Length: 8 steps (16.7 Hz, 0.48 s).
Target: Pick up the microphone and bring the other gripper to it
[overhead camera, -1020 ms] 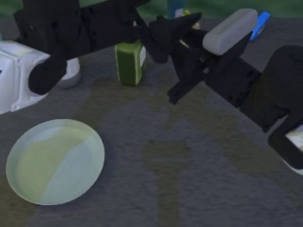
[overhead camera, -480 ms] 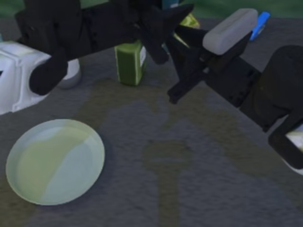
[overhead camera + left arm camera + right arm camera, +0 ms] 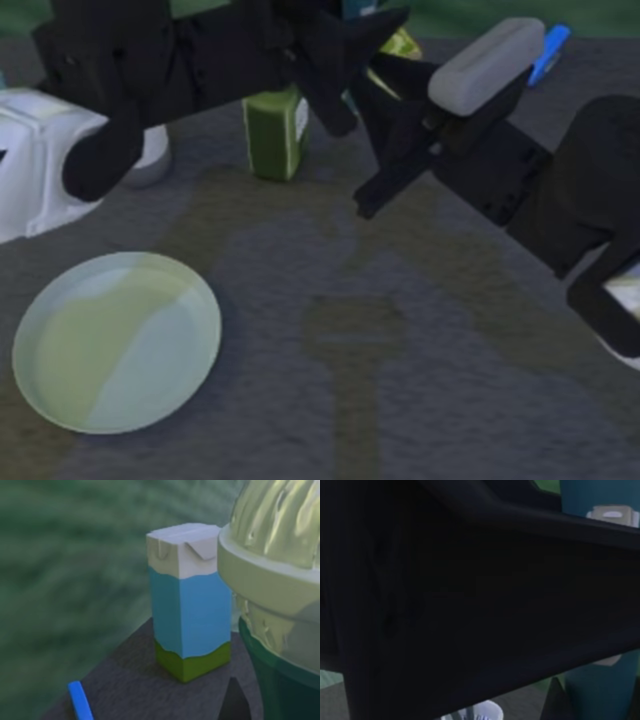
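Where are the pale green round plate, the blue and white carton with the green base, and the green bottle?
Pale green round plate (image 3: 115,342): top view, on its flat middle.
Blue and white carton (image 3: 191,612): left wrist view, on its blue front face.
Green bottle (image 3: 272,138): top view, on its side.

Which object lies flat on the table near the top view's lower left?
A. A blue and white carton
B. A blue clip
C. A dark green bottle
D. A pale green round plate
D: the pale green round plate lies alone on the grey table there.

simulated tabletop (image 3: 300,400), blurred green backdrop
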Available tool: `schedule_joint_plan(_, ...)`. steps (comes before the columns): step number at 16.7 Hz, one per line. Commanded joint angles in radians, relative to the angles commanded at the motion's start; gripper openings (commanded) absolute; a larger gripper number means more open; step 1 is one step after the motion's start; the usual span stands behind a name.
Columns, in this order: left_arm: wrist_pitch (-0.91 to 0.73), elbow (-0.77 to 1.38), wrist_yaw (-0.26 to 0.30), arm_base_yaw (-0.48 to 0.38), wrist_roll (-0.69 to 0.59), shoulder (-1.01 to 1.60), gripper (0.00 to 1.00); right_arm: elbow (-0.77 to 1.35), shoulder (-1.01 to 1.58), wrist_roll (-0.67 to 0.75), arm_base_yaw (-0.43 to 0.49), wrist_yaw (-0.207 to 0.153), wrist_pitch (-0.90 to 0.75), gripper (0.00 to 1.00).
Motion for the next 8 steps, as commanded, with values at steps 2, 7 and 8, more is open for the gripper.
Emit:
schedule_joint_plan(2, 0.0, 0.0, 0.0, 0.0, 0.0, 0.0, 0.0, 0.0, 0.0, 0.0, 0.0, 0.0, 0.0, 0.15)
schedule_joint_plan(7, 0.0, 0.0, 0.0, 0.0, 0.0, 0.0, 0.0, 0.0, 0.0, 0.0, 0.0, 0.0, 0.0, 0.53)
schedule_joint_plan(8, 0.0, 0.0, 0.0, 0.0, 0.0, 0.0, 0.0, 0.0, 0.0, 0.0, 0.0, 0.0, 0.0, 0.6)
